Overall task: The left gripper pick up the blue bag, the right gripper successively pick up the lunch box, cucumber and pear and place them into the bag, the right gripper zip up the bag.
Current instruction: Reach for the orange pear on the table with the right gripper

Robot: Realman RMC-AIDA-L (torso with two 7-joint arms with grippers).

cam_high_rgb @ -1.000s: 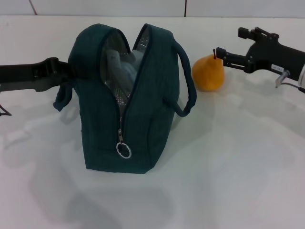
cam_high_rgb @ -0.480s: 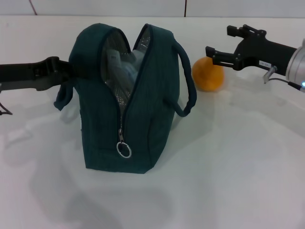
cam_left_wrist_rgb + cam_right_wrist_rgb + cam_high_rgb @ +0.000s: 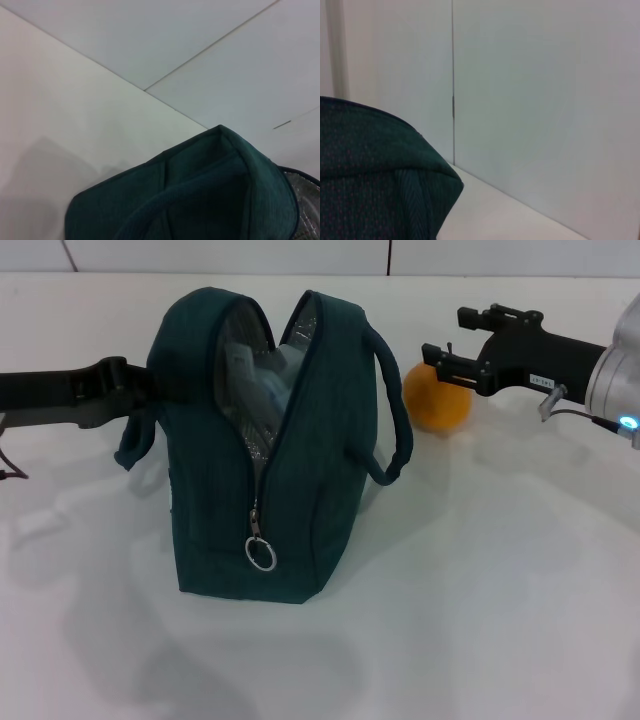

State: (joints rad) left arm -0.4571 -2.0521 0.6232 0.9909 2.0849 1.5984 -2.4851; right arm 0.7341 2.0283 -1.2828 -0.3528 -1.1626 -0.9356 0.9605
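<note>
The blue bag (image 3: 310, 480) stands upright mid-table with its zip open and silver lining showing; it also fills the lower part of the left wrist view (image 3: 200, 195) and the right wrist view (image 3: 365, 175). My left gripper (image 3: 135, 388) holds the bag's left handle, its tips hidden by the fabric. A pale clear shape inside the mouth looks like the lunch box (image 3: 250, 375). The cucumber is out of view. The orange pear (image 3: 436, 402) sits right of the bag. My right gripper (image 3: 445, 335) is open, its fingers straddling the pear's top.
The bag's right handle (image 3: 392, 410) loops out toward the pear. The ring zip pull (image 3: 260, 555) hangs low on the bag's front end. White table (image 3: 480, 590) spreads in front and to the right.
The right gripper has moved left, from beside the pear to over its top. The bag, pear and left arm have stayed put.
</note>
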